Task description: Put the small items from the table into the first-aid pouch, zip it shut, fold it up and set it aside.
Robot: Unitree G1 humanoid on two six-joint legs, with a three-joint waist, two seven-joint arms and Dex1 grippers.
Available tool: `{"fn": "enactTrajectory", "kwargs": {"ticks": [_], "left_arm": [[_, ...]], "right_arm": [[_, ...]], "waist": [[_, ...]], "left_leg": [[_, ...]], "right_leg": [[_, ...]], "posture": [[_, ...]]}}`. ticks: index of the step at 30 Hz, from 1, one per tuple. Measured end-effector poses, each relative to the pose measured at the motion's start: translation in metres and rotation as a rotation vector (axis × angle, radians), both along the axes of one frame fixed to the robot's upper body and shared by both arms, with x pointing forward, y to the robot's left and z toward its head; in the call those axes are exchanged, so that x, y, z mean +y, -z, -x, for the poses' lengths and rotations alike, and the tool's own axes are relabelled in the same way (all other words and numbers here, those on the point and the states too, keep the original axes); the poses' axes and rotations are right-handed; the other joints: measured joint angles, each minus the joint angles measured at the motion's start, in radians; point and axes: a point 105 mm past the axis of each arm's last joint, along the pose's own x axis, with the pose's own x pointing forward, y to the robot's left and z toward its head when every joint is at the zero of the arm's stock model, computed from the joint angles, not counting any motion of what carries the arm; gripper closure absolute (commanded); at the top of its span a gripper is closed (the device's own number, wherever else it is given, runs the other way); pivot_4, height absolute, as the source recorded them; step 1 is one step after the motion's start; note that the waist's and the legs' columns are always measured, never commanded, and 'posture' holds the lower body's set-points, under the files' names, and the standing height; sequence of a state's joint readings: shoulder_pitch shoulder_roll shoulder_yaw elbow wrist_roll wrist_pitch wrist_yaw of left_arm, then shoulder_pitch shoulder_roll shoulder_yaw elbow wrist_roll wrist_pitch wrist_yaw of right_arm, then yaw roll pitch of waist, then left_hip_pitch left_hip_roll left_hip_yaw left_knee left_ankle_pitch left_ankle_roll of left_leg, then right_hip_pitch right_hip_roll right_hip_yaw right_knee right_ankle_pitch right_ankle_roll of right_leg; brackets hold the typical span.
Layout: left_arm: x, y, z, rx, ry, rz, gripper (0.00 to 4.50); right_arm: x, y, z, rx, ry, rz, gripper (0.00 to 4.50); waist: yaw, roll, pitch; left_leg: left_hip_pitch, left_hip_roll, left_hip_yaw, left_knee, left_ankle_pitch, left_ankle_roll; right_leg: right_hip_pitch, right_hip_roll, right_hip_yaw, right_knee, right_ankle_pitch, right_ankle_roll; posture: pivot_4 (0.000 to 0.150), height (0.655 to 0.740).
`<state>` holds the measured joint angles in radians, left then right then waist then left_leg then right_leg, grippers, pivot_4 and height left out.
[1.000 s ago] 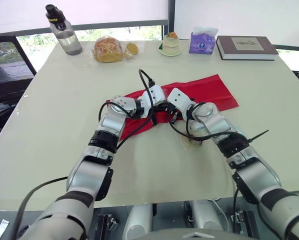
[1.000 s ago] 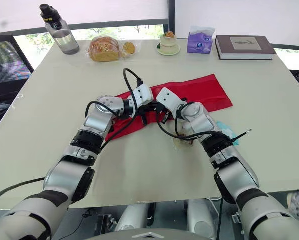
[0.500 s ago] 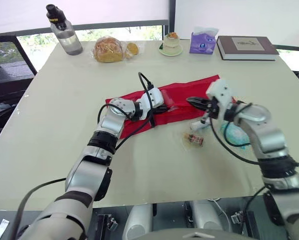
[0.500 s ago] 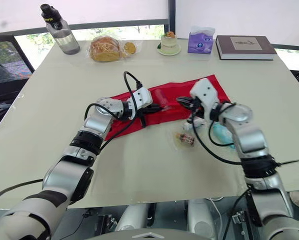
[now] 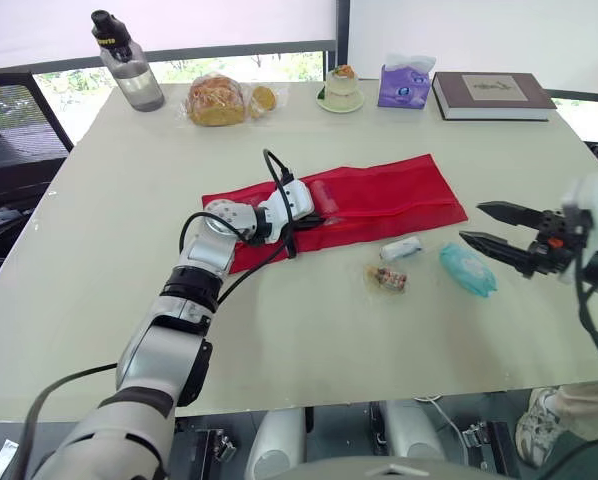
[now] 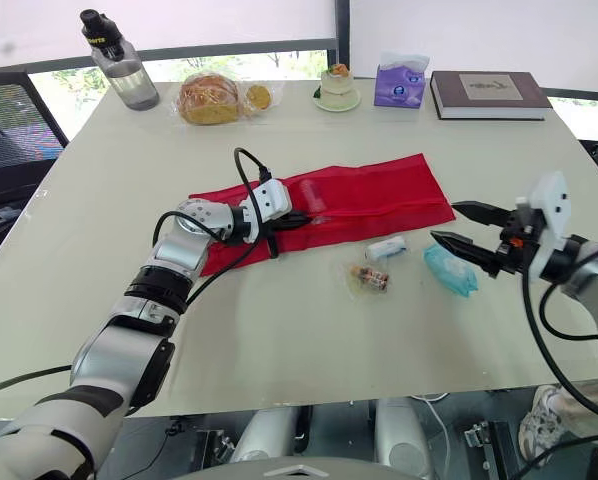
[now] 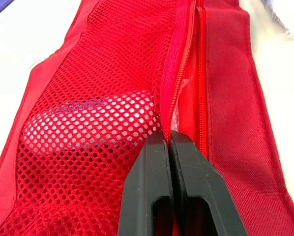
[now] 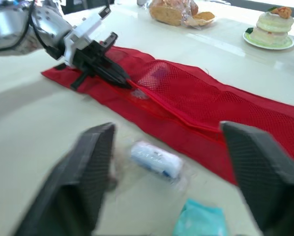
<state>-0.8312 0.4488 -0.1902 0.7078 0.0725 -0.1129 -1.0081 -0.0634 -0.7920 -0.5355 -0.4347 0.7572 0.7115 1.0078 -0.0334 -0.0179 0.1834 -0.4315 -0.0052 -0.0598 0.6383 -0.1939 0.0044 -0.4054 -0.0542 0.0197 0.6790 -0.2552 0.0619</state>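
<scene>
The red mesh first-aid pouch (image 5: 379,195) lies stretched flat across the middle of the table, its zipper (image 7: 186,64) partly open. My left gripper (image 5: 314,222) is shut on the zipper edge (image 7: 167,132) near the pouch's left end. A pale item (image 7: 88,128) shows through the mesh beside it. My right gripper (image 5: 471,222) hovers open at the right, apart from the pouch, its fingers (image 8: 95,162) spread wide. In front of the pouch lie a white roll (image 5: 400,248), a clear packet (image 5: 388,278) and a teal packet (image 5: 467,268).
Along the far edge stand a water bottle (image 5: 129,62), bagged bread (image 5: 219,98), a cake on a saucer (image 5: 341,85), a purple tissue pack (image 5: 404,85) and a book (image 5: 491,95). The near half of the table (image 5: 279,340) is bare.
My right gripper left the pouch, swung far to the right and opened. The pouch stayed spread out and shifted a little left. My left gripper kept its hold and shifted slightly left.
</scene>
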Motion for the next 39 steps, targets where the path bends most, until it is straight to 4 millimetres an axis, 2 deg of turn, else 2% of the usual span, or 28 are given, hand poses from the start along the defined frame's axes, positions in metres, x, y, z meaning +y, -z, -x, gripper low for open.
{"fn": "enactTrajectory", "kwargs": {"ticks": [2,4,9,13,17,20,24,26,30,31,33,39], "left_arm": [[0.005,0.001,-0.001,0.005,-0.014,-0.001,4.5],[0.002,0.001,-0.001,0.004,-0.005,0.002,4.5],[0.005,0.005,-0.002,0.015,-0.01,-0.001,4.5],[0.006,0.006,-0.002,0.021,-0.004,-0.004,4.5],[0.006,0.005,-0.003,0.02,-0.003,-0.004,4.5],[0.006,0.006,-0.003,0.018,-0.004,-0.002,4.5],[0.004,0.006,-0.003,0.017,-0.003,0.001,4.5],[0.002,0.006,-0.004,0.014,-0.003,0.007,4.5],[-0.001,0.006,-0.004,0.017,-0.001,0.011,4.5],[-0.002,0.006,-0.003,0.019,0.0,0.012,4.5],[-0.004,0.005,-0.003,0.019,0.005,0.013,4.5],[-0.007,0.003,-0.002,0.013,0.011,0.008,4.5]], "right_arm": [[-0.006,-0.005,0.005,-0.009,0.011,-0.008,0.09],[-0.025,-0.002,0.027,0.036,0.02,0.033,0.09],[-0.045,-0.014,0.049,0.05,-0.014,0.142,0.09],[-0.061,-0.023,0.049,0.05,-0.014,0.204,0.09],[-0.063,-0.031,0.047,0.023,-0.029,0.231,0.09],[-0.056,-0.027,0.038,0.02,-0.069,0.244,0.09],[-0.039,0.011,0.012,0.093,-0.142,0.353,0.09],[-0.033,0.02,-0.001,0.078,-0.164,0.368,0.09],[-0.015,0.033,-0.028,0.037,-0.224,0.437,0.09],[-0.008,0.037,-0.043,0.023,-0.235,0.468,0.09],[0.002,0.042,-0.058,-0.004,-0.26,0.499,0.09],[0.029,0.062,-0.083,-0.03,-0.374,0.619,0.09]], "waist": [[-0.002,0.0,0.0],[0.011,0.0,0.0],[0.015,0.0,0.0],[0.016,0.0,0.0],[0.016,0.0,0.0],[0.017,-0.001,0.0],[0.017,0.0,0.0],[0.018,0.0,0.0],[0.017,0.0,0.0],[0.018,0.0,0.0],[0.017,0.0,0.0],[0.019,0.0,0.0]], "left_leg": [[0.001,0.0,0.001,0.0,0.0,0.0],[0.001,0.0,0.0,0.001,0.0,0.0],[0.003,0.0,0.001,0.001,0.0,0.0],[0.003,0.0,0.001,0.001,0.0,0.0],[0.003,0.0,0.0,0.001,0.0,0.0],[0.003,0.0,0.0,0.002,0.0,0.0],[0.002,0.0,0.0,0.002,0.0,0.0],[0.002,0.0,0.0,0.003,0.0,0.0],[0.001,0.0,-0.001,0.003,0.0,0.0],[0.002,0.0,-0.001,0.004,0.0,0.0],[0.002,0.0,-0.001,0.004,0.0,0.0],[0.0,-0.001,-0.001,0.005,0.0,0.0]], "right_leg": [[0.001,0.0,0.001,0.0,0.0,0.0],[0.002,0.0,-0.001,-0.001,0.0,0.0],[0.004,0.0,0.0,-0.001,0.0,0.001],[0.004,0.0,0.0,-0.002,0.0,0.001],[0.004,0.0,-0.001,-0.002,0.0,0.001],[0.004,0.0,-0.001,-0.002,0.0,0.001],[0.004,0.0,-0.001,-0.002,0.0,0.001],[0.004,0.0,-0.001,-0.002,0.0,0.001],[0.004,0.0,-0.002,-0.002,0.0,0.001],[0.004,0.0,-0.002,-0.001,0.0,0.001],[0.004,0.0,-0.002,-0.001,0.0,0.001],[0.004,0.0,-0.003,-0.001,0.0,0.0]], "posture": [[0.15,0.74],[0.15,0.74],[0.15,0.74],[0.15,0.74],[0.15,0.74],[0.15,0.74],[0.15,0.74],[0.15,0.74],[0.15,0.74],[0.15,0.74],[0.15,0.74],[0.15,0.74]]}}
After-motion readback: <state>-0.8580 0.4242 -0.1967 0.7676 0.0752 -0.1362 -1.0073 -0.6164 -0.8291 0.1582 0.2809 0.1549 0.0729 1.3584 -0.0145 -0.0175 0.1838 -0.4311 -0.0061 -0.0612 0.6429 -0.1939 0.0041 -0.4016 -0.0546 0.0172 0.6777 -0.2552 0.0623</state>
